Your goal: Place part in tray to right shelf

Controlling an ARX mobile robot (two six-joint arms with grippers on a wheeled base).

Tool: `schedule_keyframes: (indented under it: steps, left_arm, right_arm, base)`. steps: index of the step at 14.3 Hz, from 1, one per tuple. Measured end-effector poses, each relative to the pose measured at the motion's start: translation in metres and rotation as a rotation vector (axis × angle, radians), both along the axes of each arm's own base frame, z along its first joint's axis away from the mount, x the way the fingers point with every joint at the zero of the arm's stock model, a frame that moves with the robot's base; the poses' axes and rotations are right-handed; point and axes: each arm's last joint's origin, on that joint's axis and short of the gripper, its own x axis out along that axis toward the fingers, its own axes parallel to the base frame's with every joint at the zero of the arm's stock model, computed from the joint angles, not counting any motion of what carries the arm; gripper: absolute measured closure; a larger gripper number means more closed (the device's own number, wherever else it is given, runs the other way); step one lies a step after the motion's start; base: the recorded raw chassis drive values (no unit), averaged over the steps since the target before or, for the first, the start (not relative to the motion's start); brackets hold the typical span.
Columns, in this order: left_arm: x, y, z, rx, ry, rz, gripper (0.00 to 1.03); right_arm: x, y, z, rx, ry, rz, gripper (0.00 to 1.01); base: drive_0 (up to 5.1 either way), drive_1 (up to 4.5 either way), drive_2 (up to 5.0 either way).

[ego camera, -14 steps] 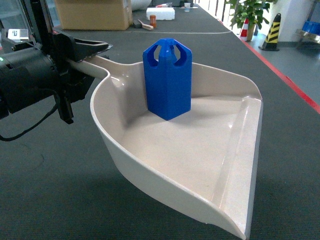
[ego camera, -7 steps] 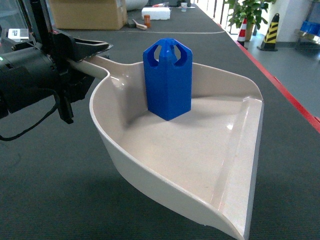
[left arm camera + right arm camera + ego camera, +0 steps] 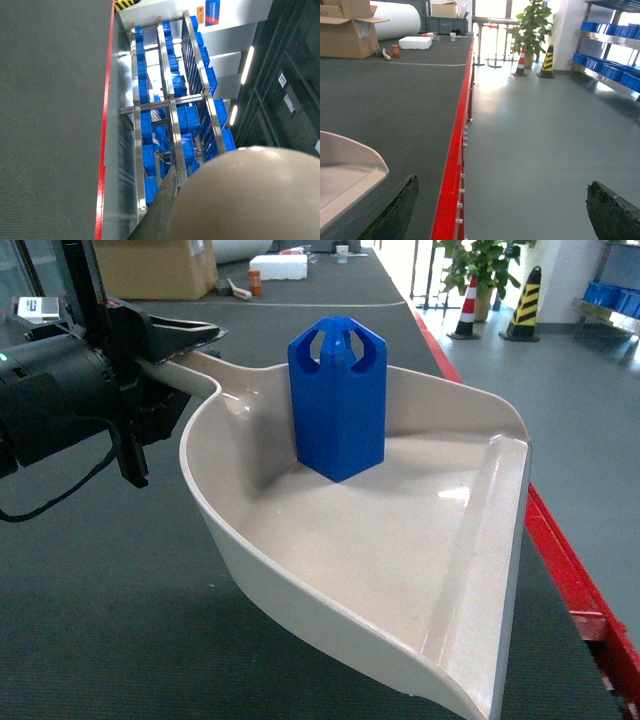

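The part (image 3: 338, 400), a bright blue block with a peaked, pierced top, stands upright at the back of the beige tray (image 3: 470, 540). My left gripper (image 3: 176, 355) is shut on the tray's handle (image 3: 205, 368) and holds it above the dark table. In the left wrist view one dark finger (image 3: 167, 212) lies against the tray's rounded beige surface (image 3: 250, 200). My right gripper (image 3: 502, 210) is open wide with nothing in it, over the table's red edge (image 3: 452, 165); the tray's corner (image 3: 350, 170) shows at its left. I cannot tell whether the distant steel rack (image 3: 607, 40) is the right shelf.
The dark grey table (image 3: 90, 620) ends at a red edge (image 3: 565, 570), with grey floor (image 3: 545, 130) beyond. A cardboard box (image 3: 150, 265), a white foam block (image 3: 280, 265) and a small orange bottle (image 3: 255, 282) sit far back. Cones (image 3: 547, 60) and a plant (image 3: 532, 25) stand on the floor. Steel racks with blue crates (image 3: 175, 120) show.
The background has slid left in the head view, so the red table edge and floor now show at the right. The tray, the part and the left gripper keep their places in the view.
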Motion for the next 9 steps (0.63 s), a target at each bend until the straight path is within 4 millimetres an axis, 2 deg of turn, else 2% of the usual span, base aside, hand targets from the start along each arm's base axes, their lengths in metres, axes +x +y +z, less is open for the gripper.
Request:
schedule_keyframes:
  steps: [9]
  left_arm:
    - [-0.0005,-0.0002,-0.0002,0.0,0.003,0.002,0.91]
  right_arm:
    - [0.0,0.0,-0.0004,0.0,0.003,0.0,0.03]
  base:
    - [5.0,-2.45,-2.5]
